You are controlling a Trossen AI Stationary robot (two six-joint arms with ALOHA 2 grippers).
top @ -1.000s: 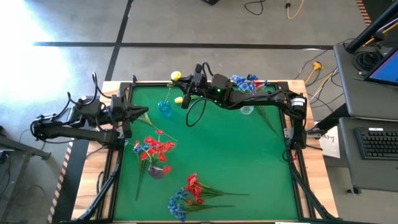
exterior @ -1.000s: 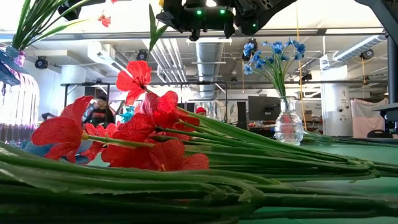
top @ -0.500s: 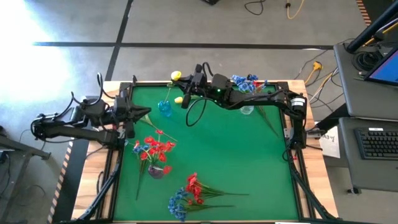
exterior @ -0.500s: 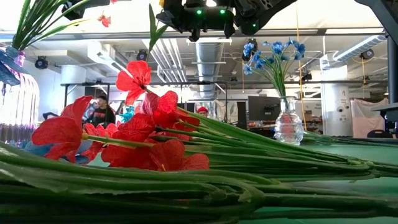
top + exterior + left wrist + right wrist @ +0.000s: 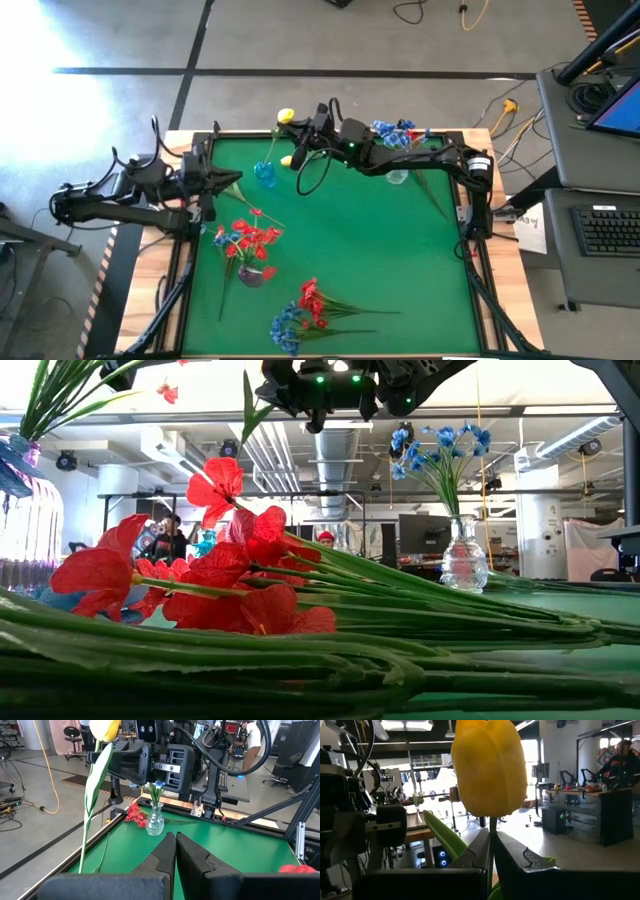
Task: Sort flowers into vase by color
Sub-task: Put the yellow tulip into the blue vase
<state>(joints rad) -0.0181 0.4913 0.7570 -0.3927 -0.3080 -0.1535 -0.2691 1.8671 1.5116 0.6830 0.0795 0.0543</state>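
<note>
From above, the right arm stretches across the far side of the green counter [image 5: 400, 260]. Its fingers [image 5: 297, 150] are clenched on a yellow flower's [image 5: 287, 117] stem, near the blue vase [image 5: 265, 174]. The left arm waits at the left edge, fingers [image 5: 232, 181] clenched on nothing. Three vases stand on the counter.

Down low, red flowers [image 5: 215, 575] lie near; blue flowers [image 5: 440, 450] stand in a clear vase [image 5: 464, 557].

The right wrist view shows the yellow blossom just beyond the fingers. No writing can be read.
</note>
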